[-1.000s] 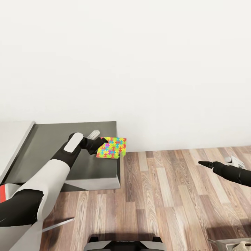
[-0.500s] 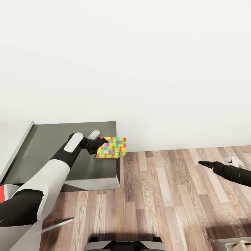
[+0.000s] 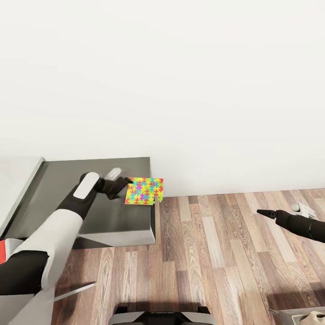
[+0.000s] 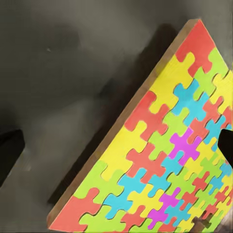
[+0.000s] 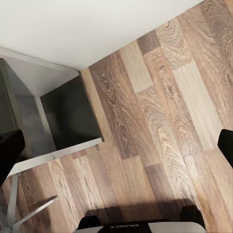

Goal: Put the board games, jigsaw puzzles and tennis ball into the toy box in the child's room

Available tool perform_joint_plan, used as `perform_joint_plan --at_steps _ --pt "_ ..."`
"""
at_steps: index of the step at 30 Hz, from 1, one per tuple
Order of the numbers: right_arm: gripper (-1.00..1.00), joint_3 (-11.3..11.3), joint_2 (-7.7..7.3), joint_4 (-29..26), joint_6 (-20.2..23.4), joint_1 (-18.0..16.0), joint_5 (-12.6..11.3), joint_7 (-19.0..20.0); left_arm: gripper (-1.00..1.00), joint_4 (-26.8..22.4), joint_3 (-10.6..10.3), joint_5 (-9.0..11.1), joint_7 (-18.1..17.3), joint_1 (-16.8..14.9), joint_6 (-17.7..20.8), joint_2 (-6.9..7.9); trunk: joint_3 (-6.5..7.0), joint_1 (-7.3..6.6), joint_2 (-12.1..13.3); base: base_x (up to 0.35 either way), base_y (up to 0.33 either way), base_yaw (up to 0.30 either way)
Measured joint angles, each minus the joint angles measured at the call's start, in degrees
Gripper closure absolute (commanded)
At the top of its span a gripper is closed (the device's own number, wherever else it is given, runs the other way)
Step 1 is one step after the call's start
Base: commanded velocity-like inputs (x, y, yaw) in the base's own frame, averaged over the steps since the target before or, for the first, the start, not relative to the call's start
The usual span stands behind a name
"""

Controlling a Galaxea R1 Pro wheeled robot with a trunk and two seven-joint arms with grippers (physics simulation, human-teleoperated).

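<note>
In the head view, the jigsaw puzzle (image 3: 145, 191) is seen lying flat midway along the right edge of a low dark grey-topped cabinet (image 3: 67, 198), its right edge jutting a little past the cabinet's side over the wooden floor (image 3: 212, 253). The left pincer (image 3: 123, 183) is found just beside the puzzle's left edge, so the box lies directly ahead of it, toward the robot's right; whether a fingertip touches the cardboard cannot be told from here. The puzzle's sides are set roughly parallel to the cabinet's edges, and no long axis is marked out – the box looks near square. The right pincer (image 3: 263, 211) is held well apart over the floor, so the left arm is judged by far the nearer. A white wall (image 3: 180, 90) is seen behind, and nothing is seen standing between the left pincer and the box.

In the left wrist view, the puzzle (image 4: 165, 160) is shown close up, one cardboard edge running diagonally across the dark cabinet top (image 4: 63, 77). One dark fingertip (image 4: 9, 150) is seen out over the bare cabinet top and the other (image 4: 227, 145) over the printed face – the pincer is therefore judged wide, gripping nothing, astride that edge.

In the right wrist view, floor planks (image 5: 160, 126), the cabinet's end (image 5: 73, 114) and the wall are seen between two well-parted dark fingertips (image 5: 8, 150); the right pincer is likewise wide and empty.
</note>
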Motion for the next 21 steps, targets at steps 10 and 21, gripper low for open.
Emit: perform_joint_plan --at_steps 10,21 --pt "-1.00 0.75 1.03 4.83 -0.01 -3.75 -0.38 1.29 -1.00 -23.51 11.27 5.34 1.10 8.85 3.47 4.19 0.00 0.00 0.00 0.000 0.000 0.000" --pt "-1.00 1.02 5.42 14.48 -0.04 -10.01 -0.65 4.78 -1.00 -44.90 11.91 9.76 7.48 14.33 11.88 4.10 0.00 0.00 0.00 0.000 0.000 0.000"
